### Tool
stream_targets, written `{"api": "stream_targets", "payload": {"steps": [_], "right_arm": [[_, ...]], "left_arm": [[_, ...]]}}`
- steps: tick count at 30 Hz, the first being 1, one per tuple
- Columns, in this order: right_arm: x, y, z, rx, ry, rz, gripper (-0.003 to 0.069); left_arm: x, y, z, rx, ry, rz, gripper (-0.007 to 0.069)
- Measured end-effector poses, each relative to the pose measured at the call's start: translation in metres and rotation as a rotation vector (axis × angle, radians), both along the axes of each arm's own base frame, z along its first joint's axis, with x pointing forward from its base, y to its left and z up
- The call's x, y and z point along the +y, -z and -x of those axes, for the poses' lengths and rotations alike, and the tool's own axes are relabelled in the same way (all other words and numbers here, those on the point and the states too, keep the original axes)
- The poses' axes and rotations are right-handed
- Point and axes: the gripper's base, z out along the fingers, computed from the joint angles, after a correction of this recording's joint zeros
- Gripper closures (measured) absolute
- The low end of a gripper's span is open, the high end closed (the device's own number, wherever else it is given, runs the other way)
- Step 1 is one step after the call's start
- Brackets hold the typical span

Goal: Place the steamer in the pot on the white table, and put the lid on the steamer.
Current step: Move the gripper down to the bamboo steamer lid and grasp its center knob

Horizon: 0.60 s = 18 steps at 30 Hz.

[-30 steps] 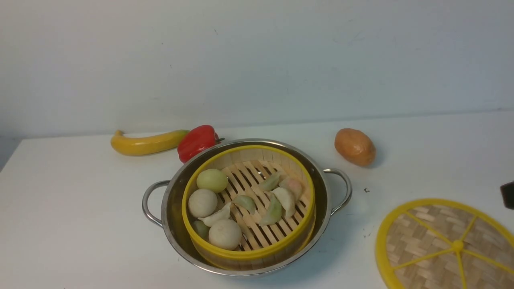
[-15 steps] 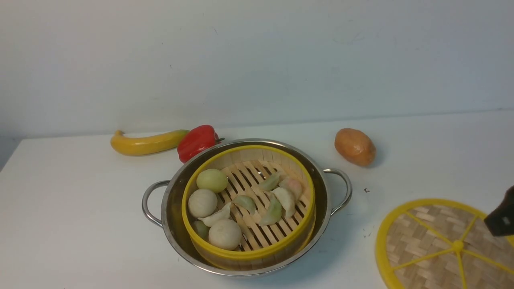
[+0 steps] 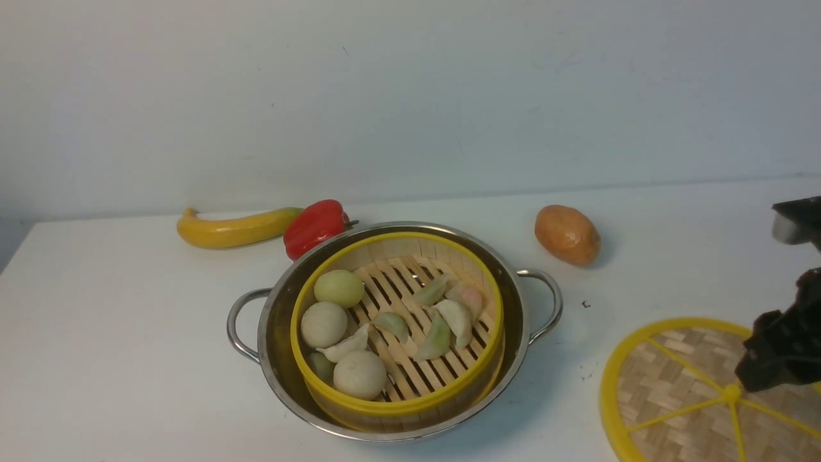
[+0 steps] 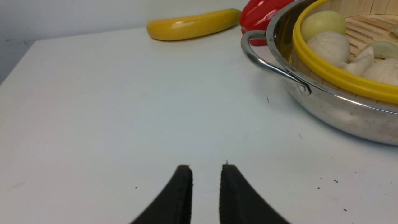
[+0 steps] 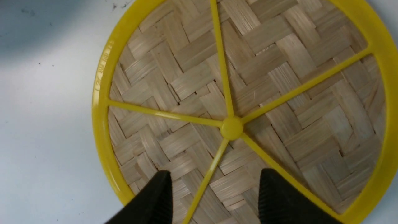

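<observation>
The steamer (image 3: pixel 385 405), holding pale buns and dumplings, sits inside the steel pot (image 3: pixel 523 308) on the white table (image 3: pixel 128 353). The lid (image 3: pixel 680 385) lies flat on the table at the front right, apart from the pot. My right gripper (image 3: pixel 766 369) hovers over the lid's right half. In the right wrist view it (image 5: pixel 214 180) is open, its fingers straddling a spoke just short of the centre knob (image 5: pixel 231 128) of the lid (image 5: pixel 186 77). My left gripper (image 4: pixel 205 169) is part open and empty over bare table, left of the pot (image 4: pixel 342 115) and steamer (image 4: pixel 326 73).
A yellow banana-shaped vegetable (image 3: pixel 234 229) and a red pepper (image 3: pixel 314 226) lie behind the pot's left side, the pepper almost against its rim. A brown potato (image 3: pixel 567 234) lies behind to the right. The lid runs past the front view's lower right edge.
My right gripper has come in from the right edge and now hangs over the lid, closer to its knob. The pot, steamer and lid have not moved.
</observation>
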Motion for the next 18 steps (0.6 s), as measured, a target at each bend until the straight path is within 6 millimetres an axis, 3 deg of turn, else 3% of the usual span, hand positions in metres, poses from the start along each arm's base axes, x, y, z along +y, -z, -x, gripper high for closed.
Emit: {"api": "stream_targets", "payload": {"steps": [8,13,18], "right_arm": [[0.006,0.010,-0.017,0.035,-0.026,0.016,0.0311],[0.029,0.011,-0.033,0.063,-0.056,0.096,0.0311],[0.033,0.014,-0.036,0.094,-0.031,0.145,0.0311]], "left_arm": [[0.000,0.000,0.000,0.000,0.000,0.001,0.0487],[0.000,0.000,0.000,0.000,0.000,0.001,0.0487],[0.000,0.000,0.000,0.000,0.000,0.001,0.0487]]}}
